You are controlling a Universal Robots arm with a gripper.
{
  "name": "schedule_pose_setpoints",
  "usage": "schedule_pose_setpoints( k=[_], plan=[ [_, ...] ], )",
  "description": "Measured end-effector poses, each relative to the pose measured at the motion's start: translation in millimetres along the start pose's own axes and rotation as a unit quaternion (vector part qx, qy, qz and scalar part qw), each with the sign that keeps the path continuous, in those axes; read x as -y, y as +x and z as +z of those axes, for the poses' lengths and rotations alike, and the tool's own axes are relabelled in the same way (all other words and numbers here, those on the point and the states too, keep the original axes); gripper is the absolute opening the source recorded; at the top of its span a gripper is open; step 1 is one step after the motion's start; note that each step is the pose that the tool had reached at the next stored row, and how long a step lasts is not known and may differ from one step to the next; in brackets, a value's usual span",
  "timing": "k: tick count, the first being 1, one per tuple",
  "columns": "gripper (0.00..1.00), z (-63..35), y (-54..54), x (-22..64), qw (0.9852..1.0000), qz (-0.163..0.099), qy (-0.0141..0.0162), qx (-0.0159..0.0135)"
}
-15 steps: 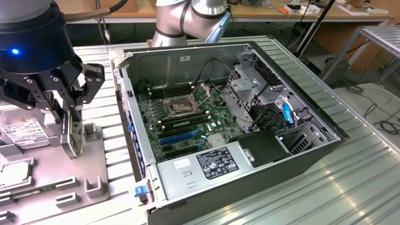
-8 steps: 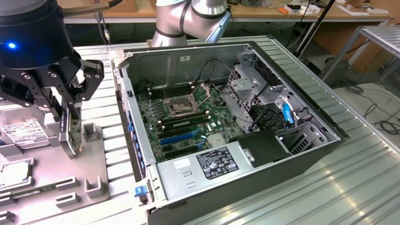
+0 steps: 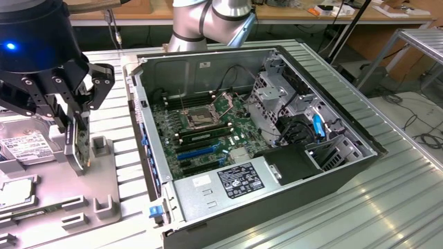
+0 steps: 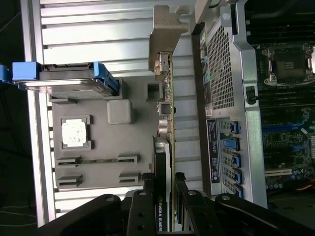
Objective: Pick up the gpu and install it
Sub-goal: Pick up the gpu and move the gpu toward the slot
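My gripper point(image 3: 72, 118) is shut on the gpu point(image 3: 76, 148), a thin dark card held on edge with its long side hanging down. It hangs over the grey parts tray point(image 3: 93, 205) at the exterior view's left, apart from the open computer case point(image 3: 332, 171). In the wrist view the gpu point(image 4: 166, 123) appears edge-on between my black fingers point(image 4: 147, 199). Its silver bracket point(image 4: 167, 29) is at the end far from my gripper point(image 4: 163, 189). The motherboard point(image 3: 201, 129) with its blue and black slots point(image 3: 197, 153) lies open inside the case.
On the tray lie a silver hard drive point(image 3: 28, 148) with blue rails point(image 4: 64, 81), a processor chip point(image 4: 75, 132) and a memory stick point(image 4: 93, 161). The case's rear wall point(image 4: 226, 98) stands right beside the tray. A ribbed metal table point(image 3: 387, 207) carries everything.
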State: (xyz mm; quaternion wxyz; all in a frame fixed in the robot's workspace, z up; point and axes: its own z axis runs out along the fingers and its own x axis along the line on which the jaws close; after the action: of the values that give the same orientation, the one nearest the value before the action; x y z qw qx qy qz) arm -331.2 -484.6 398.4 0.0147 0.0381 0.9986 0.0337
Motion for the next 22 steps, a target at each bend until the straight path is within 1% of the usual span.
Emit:
schedule_pose_setpoints(
  k=[10,19,22],
  plan=[
    [0.27,-3.6,-0.1,-0.2,1.0000,0.000,0.0001,0.0000],
    [0.27,-8.8,-0.2,-0.6,1.0000,0.000,0.0001,0.0000],
    [0.27,-13.6,-0.4,-0.9,1.0000,0.000,0.0001,0.0000]
  ],
)
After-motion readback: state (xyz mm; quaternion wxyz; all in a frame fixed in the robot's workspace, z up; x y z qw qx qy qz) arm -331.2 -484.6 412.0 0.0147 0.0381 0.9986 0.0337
